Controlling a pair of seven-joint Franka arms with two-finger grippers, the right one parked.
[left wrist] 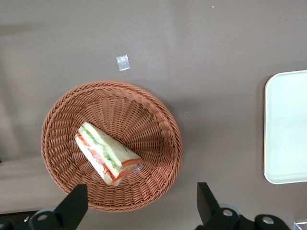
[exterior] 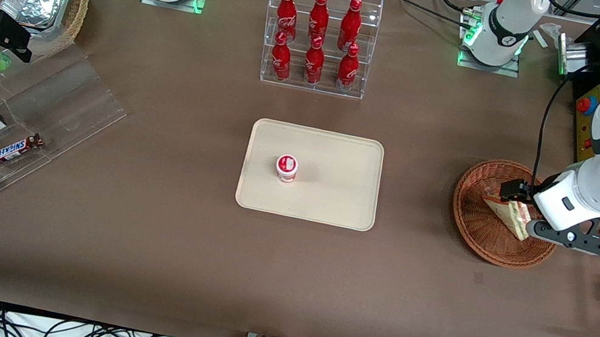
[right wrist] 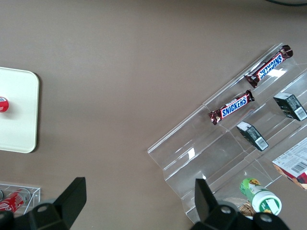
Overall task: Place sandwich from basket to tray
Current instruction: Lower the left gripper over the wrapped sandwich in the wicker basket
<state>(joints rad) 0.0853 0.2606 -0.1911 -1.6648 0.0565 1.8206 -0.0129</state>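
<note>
Your gripper [left wrist: 139, 206] hangs above the basket [left wrist: 158, 120], jaws spread wide and empty. The tray [exterior: 340, 151] sits mid-table, toward the parked arm's end from the basket, already holding a small cup [exterior: 286, 167]. The sandwich [left wrist: 106, 153] lies in the basket. You're on the approach; next, drop straight down and close across the wedge.

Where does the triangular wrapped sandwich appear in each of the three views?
Front view: the triangular wrapped sandwich lies in the round reddish-brown wicker basket, toward the working arm's end, with the open claw over it.
Left wrist view: the sandwich lies in the basket.
Right wrist view: not in it.
Shared landmark: the cream rectangular tray.
</note>
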